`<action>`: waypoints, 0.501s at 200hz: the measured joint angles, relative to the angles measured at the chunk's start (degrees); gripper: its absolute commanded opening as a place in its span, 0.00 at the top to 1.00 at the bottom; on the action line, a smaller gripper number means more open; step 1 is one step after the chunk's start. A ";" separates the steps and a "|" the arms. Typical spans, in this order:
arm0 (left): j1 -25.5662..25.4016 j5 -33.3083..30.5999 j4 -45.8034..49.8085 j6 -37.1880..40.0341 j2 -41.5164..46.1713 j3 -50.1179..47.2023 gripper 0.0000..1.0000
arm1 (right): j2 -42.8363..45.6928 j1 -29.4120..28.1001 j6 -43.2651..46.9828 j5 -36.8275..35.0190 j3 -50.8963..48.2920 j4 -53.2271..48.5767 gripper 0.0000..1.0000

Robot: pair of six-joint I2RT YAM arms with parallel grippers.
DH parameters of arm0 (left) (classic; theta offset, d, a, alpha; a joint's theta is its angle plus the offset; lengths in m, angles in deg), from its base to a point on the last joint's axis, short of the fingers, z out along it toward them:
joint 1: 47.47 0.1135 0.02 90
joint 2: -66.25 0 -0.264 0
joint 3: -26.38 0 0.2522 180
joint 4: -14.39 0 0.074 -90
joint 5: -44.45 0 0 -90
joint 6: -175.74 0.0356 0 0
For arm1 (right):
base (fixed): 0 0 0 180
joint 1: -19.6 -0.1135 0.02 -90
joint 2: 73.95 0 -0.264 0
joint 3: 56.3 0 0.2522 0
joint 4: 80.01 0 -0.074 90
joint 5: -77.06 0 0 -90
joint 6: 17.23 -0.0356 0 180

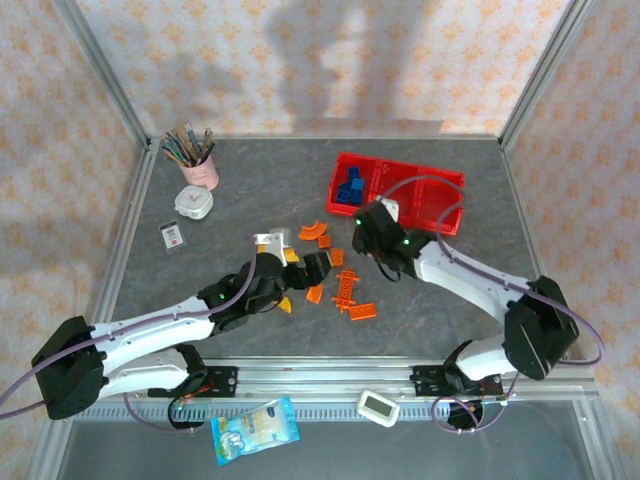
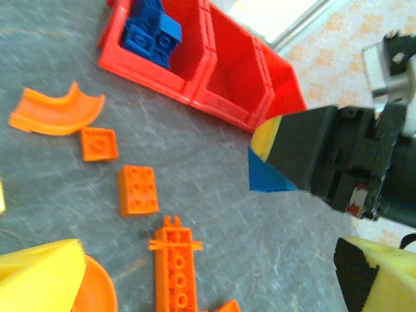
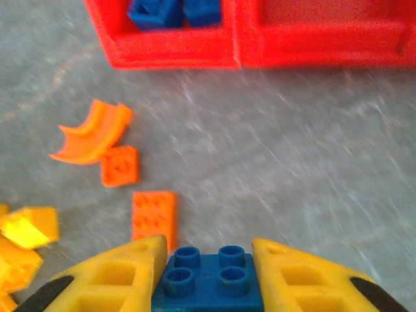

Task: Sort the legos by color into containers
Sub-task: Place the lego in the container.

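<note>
My right gripper [image 3: 208,252] is shut on a blue four-stud brick [image 3: 208,283], held above the grey table just short of the red tray [image 1: 440,205]. That brick [image 2: 268,181] also shows in the left wrist view, at the tip of the right fingers. More blue legos [image 1: 350,188] lie in the tray's left compartment [image 2: 151,34]. Loose orange legos lie on the table: an arch [image 3: 91,135], a small square [image 3: 120,166] and a six-stud plate [image 3: 154,214]. My left gripper [image 1: 300,272] stands open over a long orange piece [image 2: 174,270], its yellow fingers [image 2: 39,276] wide apart.
A pink cup of brushes [image 1: 197,160], a white round object [image 1: 194,203] and a small card [image 1: 172,234] sit at the back left. Yellow bricks [image 3: 23,234] lie near the left gripper. A white timer [image 1: 379,407] and a blue packet [image 1: 255,430] lie by the front rail.
</note>
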 measured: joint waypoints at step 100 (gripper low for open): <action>12.04 3.98 1.79 3.61 -1.84 1.20 0.01 | -32.15 10.08 9.03 3.41 31.87 3.34 0.73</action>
